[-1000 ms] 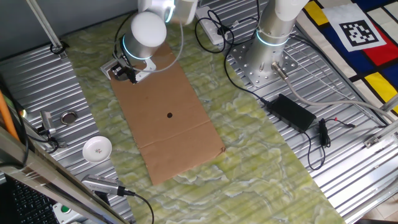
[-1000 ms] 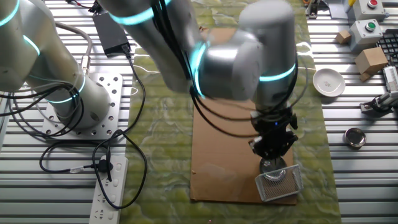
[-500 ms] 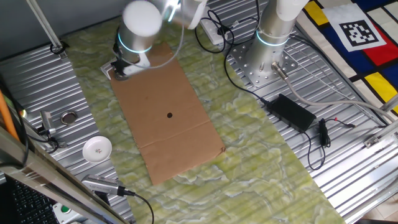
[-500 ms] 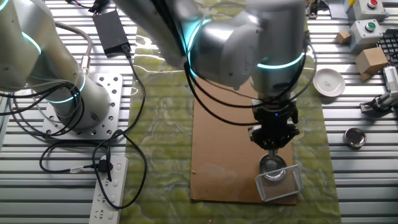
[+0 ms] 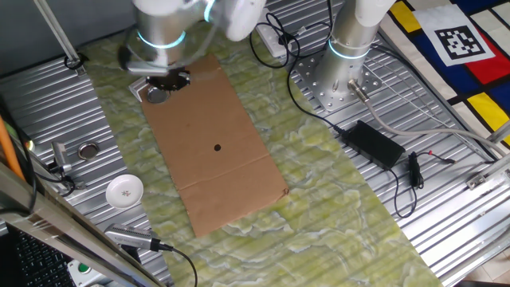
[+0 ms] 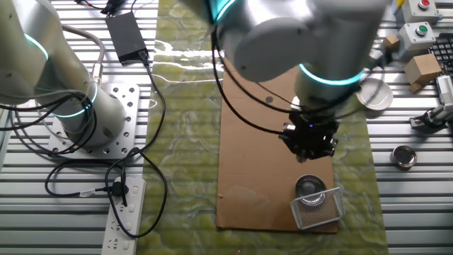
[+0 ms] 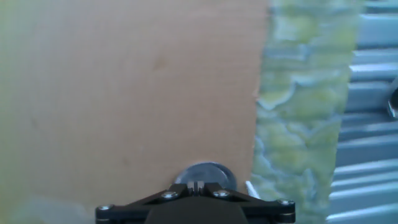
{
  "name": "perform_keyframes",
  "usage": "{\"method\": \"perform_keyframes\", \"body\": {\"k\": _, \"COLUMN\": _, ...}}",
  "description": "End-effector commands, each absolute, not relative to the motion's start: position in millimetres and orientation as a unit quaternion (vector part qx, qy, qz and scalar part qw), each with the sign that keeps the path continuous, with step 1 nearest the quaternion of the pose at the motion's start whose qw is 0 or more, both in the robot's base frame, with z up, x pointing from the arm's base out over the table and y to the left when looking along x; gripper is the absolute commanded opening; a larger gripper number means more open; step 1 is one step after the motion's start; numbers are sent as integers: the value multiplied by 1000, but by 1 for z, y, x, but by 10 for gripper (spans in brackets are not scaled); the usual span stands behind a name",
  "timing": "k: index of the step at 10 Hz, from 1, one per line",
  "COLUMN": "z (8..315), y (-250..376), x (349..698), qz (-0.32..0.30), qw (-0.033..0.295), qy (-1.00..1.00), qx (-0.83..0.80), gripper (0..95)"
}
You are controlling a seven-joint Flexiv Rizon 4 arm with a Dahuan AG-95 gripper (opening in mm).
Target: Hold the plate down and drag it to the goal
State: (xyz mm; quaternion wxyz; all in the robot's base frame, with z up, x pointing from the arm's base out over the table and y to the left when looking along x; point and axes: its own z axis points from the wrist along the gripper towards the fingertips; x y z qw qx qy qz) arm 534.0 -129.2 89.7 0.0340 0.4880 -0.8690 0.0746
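Note:
The plate (image 6: 311,187), a small silvery disc with a darker centre, lies on the cardboard at the open mouth of the goal (image 6: 320,210), a white angular bracket. It also shows in one fixed view (image 5: 157,96) beside the bracket (image 5: 139,88), and at the bottom of the hand view (image 7: 205,172). My gripper (image 6: 309,146) hangs above the cardboard, apart from the plate and a little past it toward the sheet's middle. Its fingers (image 7: 194,185) are pressed together with nothing between them. In one fixed view the gripper (image 5: 168,80) sits just above the plate.
A brown cardboard sheet (image 5: 215,151) lies on the green mat (image 5: 319,199). A white round dish (image 6: 374,93) and another metal ring (image 6: 403,156) sit on the ribbed metal to the side. The arm's base (image 5: 339,76) and a power brick (image 5: 374,143) sit on the ribbed metal beside the mat, with cables reaching onto the mat.
My gripper has lifted off the plate and drawn back toward the middle of the cardboard. The plate stays at the bracket's mouth.

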Motion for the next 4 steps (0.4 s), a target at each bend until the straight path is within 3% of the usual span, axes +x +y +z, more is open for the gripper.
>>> {"method": "perform_keyframes", "body": {"k": 1, "z": 109, "y": -98, "x": 511, "qz": -90, "qw": 19, "qy": -990, "qx": 106, "gripper": 0}}
{"method": "perform_keyframes", "body": {"k": 4, "z": 109, "y": -98, "x": 511, "qz": -86, "qw": 15, "qy": -989, "qx": 115, "gripper": 0}}
